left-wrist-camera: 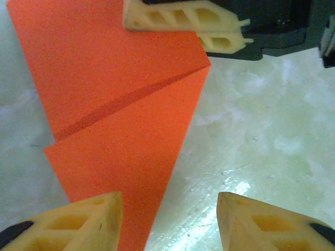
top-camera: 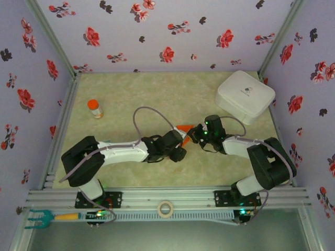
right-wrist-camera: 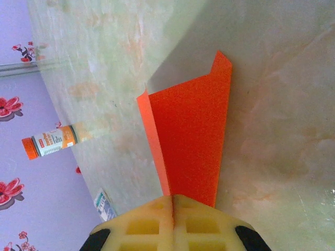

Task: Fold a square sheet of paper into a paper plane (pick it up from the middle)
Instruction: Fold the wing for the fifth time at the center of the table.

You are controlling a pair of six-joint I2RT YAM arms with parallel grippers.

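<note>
Right jaws grip one end of the square sheet of paper [right-wrist-camera: 191, 136], lying at the middle of the table [top-camera: 131, 94]; left jaws stand open over it; several folds made, tapering and creased; further folding apparently remains.

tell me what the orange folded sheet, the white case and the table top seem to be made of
Orange sheet: thin paper, matte; it holds sharp creases and shows a fine grain.
White case: probably moulded plastic, smooth with a soft sheen and rounded corners.
Table top: glossy marble-patterned surface, likely laminate or vinyl; light glares off it in the left wrist view.
</note>
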